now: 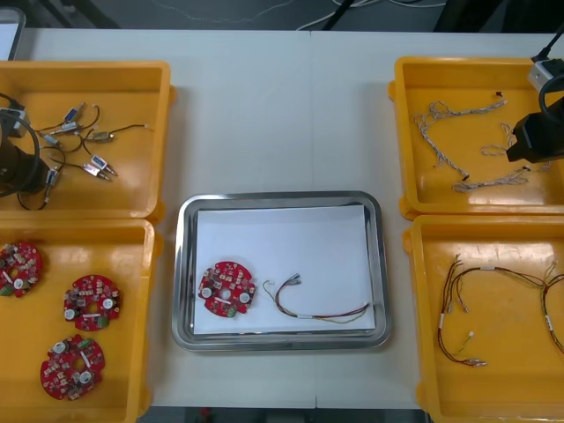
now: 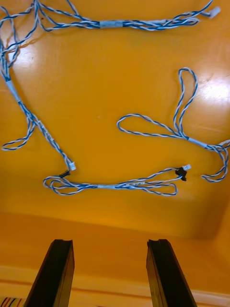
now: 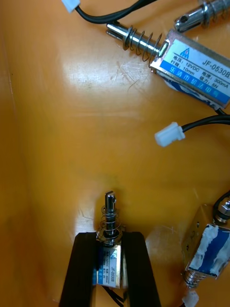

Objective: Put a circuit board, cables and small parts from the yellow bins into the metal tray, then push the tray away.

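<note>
Left wrist view: the left gripper (image 3: 109, 238) is pinching a small metal part (image 3: 110, 216). Its fingers are held apart by the part's body, and the sprung pin projects past the fingertips. This takes place in the far left yellow bin (image 1: 88, 70). Whether the part has cleared the bin floor cannot be determined.

Step in hand, as judged: pick-up of a small part. The metal tray (image 1: 280, 198) already holds one circuit board (image 1: 227, 288) and a red and yellow cable (image 1: 317, 304) beside it.

Next move: lift vertically, clear of the neighbouring parts and their black cables (image 3: 206, 121). Carry the part over the bin wall and release it on bare tray floor.

Pose: in the front view the left arm reaches in from the table's left edge. The right gripper (image 2: 109, 244) hangs over the far right yellow bin (image 1: 476, 63), fingers spread and gripping nothing. The blue and white cables (image 2: 115, 184) lie beyond its fingertips, untouched. A descent onto one cable is required there.
</note>
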### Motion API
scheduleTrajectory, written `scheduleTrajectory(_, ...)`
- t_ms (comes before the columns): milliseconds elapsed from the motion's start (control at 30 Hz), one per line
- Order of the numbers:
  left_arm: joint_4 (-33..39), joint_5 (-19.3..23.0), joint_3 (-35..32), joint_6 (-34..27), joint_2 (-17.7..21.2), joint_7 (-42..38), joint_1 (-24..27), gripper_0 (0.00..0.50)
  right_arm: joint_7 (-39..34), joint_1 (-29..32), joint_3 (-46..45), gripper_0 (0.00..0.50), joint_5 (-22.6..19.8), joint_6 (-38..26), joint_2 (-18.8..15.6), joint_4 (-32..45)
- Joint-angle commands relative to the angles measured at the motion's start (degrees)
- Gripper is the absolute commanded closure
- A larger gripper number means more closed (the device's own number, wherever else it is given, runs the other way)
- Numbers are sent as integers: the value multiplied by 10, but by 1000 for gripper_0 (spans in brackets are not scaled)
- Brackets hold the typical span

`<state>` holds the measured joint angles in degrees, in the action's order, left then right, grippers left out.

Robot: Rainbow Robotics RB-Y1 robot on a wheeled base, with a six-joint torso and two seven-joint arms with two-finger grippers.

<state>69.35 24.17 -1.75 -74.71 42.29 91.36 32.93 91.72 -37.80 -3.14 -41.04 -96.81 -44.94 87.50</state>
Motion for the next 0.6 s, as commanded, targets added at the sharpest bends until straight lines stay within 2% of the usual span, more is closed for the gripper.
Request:
scheduleTrajectory(33,4,-6,7,5,-6,45,2,500,30,-29,21,58,11,35,-22,-29)
scheduleTrajectory(267,24,5,1,-19,-6,43,2,500,19,-55,25,60,12,63,-17,-113)
scheduleTrajectory(500,64,16,-25,-69,-5,43,2,500,22,-62,38,58,28,72,-9,-132)
scheduleTrajectory(600,80,37,-42,-97,0,43,2,500,25,-63,61,60,33,87,-7,-146)
